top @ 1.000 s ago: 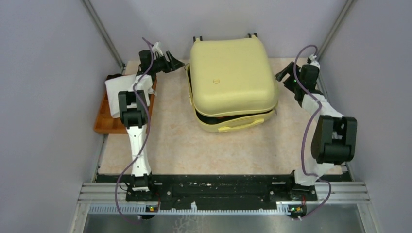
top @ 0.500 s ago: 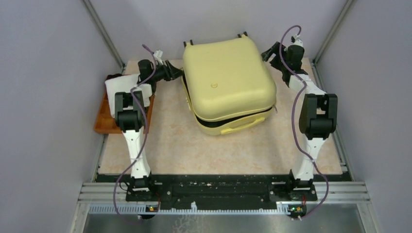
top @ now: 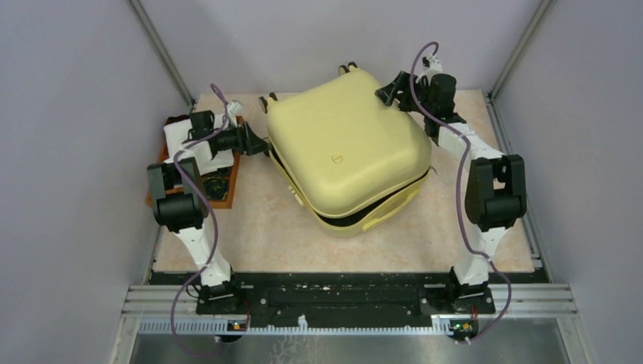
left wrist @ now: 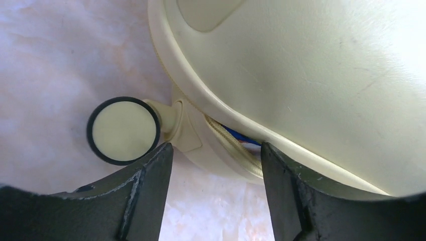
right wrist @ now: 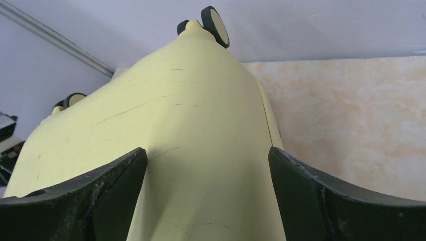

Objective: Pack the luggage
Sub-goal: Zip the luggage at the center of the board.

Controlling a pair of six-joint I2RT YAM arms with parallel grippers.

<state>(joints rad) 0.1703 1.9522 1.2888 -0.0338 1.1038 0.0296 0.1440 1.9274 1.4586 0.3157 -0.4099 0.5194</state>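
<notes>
Two arms reach toward the far half of the tabletop (top: 258,235), one on each side of the luggage (top: 345,148). The pale yellow case lies flat in the middle of the far half, turned askew so that one corner points toward the near edge. Its wheels (top: 267,101) face the far left corner of the tabletop. The lid is down but not fully shut: a dark gap runs along the near right side, above the yellow handle (top: 381,216).

The left gripper (top: 259,145) sits at the case's left corner, level with the seam. From the left wrist view its fingers (left wrist: 145,196) stand well apart with nothing between them. Just past the fingertips are a cream wheel with a black rim (left wrist: 123,130) and the zipper line (left wrist: 235,151), where a sliver of something blue (left wrist: 240,137) shows in the gap. The fingers look close to the shell, but I cannot tell whether they touch it.

The right gripper (top: 388,89) is at the far right corner of the lid. In the right wrist view its jaws are spread wide and the curved yellow shell fills the space between them. I cannot tell whether either finger (right wrist: 341,201) presses on the shell.

An orange-brown tray (top: 231,176) lies along the left edge of the tabletop, partly under the left arm. It holds a white item (top: 179,136) and a small dark object (top: 216,184).
</notes>
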